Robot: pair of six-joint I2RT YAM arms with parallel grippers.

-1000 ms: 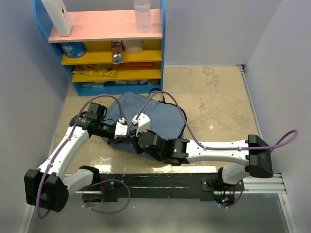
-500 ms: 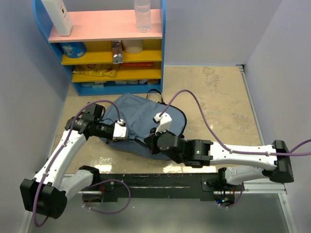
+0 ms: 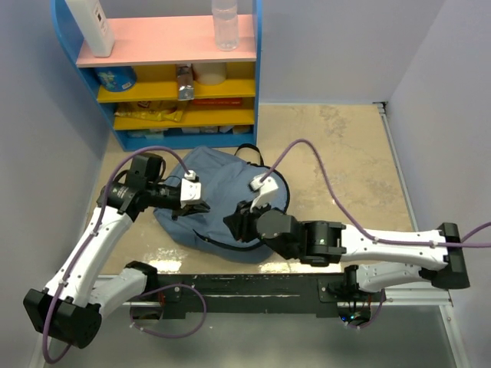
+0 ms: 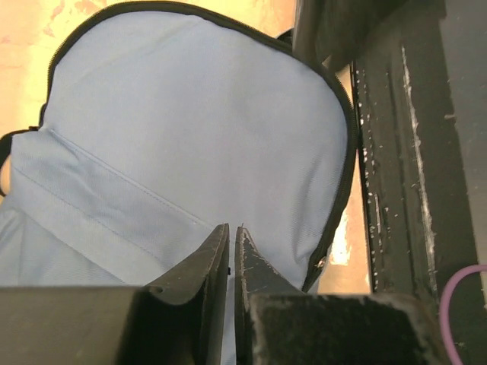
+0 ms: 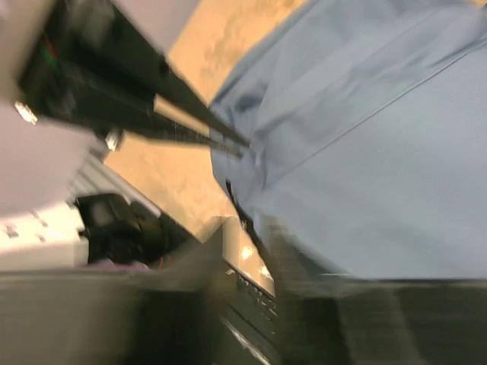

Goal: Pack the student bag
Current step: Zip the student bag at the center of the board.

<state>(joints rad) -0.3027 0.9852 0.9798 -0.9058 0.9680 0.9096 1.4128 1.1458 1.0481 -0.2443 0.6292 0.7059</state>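
Lying on the beige desk (image 3: pixel 345 153), left of centre and just in front of a blue-and-yellow shelf unit (image 3: pixel 180 96): the student bag (image 3: pixel 219 180), slate-blue and rounded, edged with a black zipper (image 4: pixel 344 137), a black strap loop (image 3: pixel 245 147) showing at its far side. Poised at the bag's left edge, arm stretched in from the left: the left end effector (image 3: pixel 198 207), tips on or just over the fabric. Seen from the left wrist, jaws almost together, only a thin slit between the fingers (image 4: pixel 213 255), blue cloth and a stitched seam right behind the tips. Cannot tell whether a fold of cloth is nipped there. Raised well above the bag, arm stretched in from the right: the right end effector (image 3: pixel 236 222). Right wrist view smeared with blur. Jaws seemingly parted a little, gap lined up with the zippered rim of the bag, nothing clearly gripped. Running along the near edge of the desk, close to the bag's rim: a black mounting rail (image 3: pixel 253 293). Standing on the shelf unit's pink top: a clear bottle (image 3: pixel 224 23) and a white container (image 3: pixel 90 27).
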